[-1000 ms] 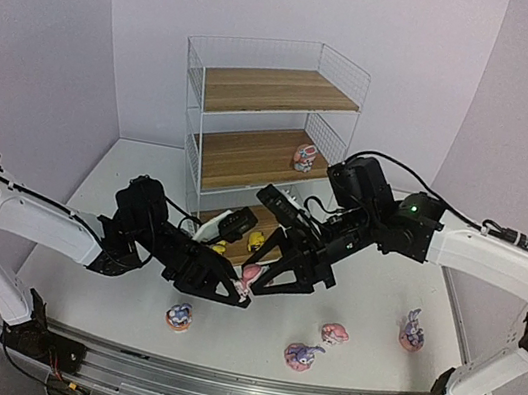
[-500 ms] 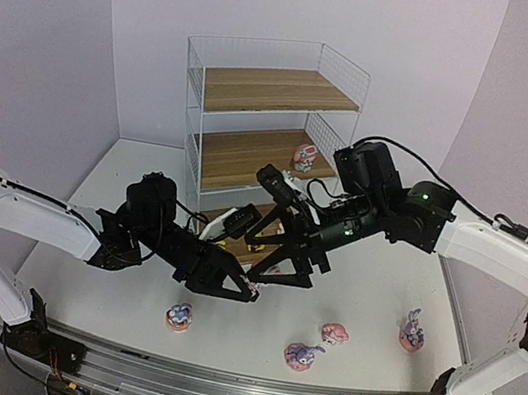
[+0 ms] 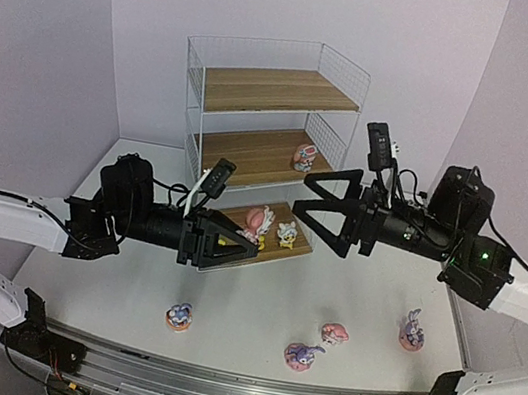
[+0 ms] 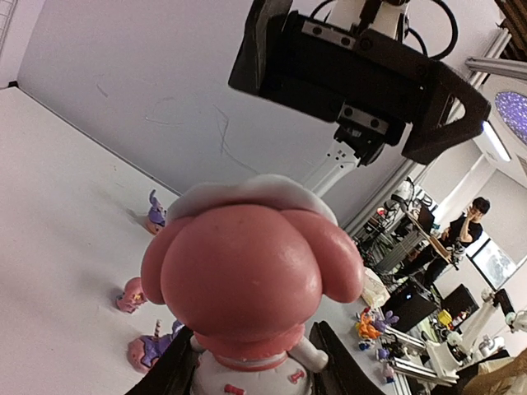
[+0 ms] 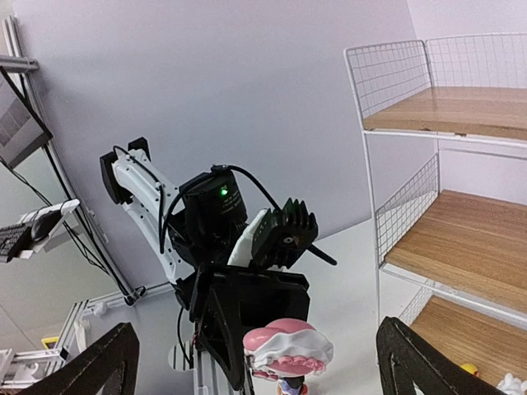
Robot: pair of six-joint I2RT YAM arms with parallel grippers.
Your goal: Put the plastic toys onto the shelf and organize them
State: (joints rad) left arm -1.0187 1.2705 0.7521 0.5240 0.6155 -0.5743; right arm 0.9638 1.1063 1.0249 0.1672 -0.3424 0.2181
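Observation:
My left gripper (image 3: 245, 240) is shut on a pink-white toy (image 3: 258, 222), which shows in front of the shelf's (image 3: 272, 87) bottom board (image 3: 240, 222) in the top view. In the left wrist view the toy's pink head (image 4: 247, 271) fills the frame, its white body pinched between my fingers (image 4: 329, 362). My right gripper (image 3: 305, 205) hangs open just right of it, facing it and holding nothing; its wrist view shows the toy (image 5: 288, 350) in the left gripper. A yellow/white toy (image 3: 286, 234) stands on the bottom board and a pink-white one (image 3: 303, 157) on the middle board.
On the table near the front lie a purple toy (image 3: 179, 316), another purple one (image 3: 301, 355), a pink one (image 3: 334, 333) and a purple bunny (image 3: 411, 331). The shelf's top board (image 3: 282, 91) carries nothing.
The right gripper let go of the pink-white toy, opened wide and drew back to the right. The left gripper kept the toy and lifted it toward the bottom board.

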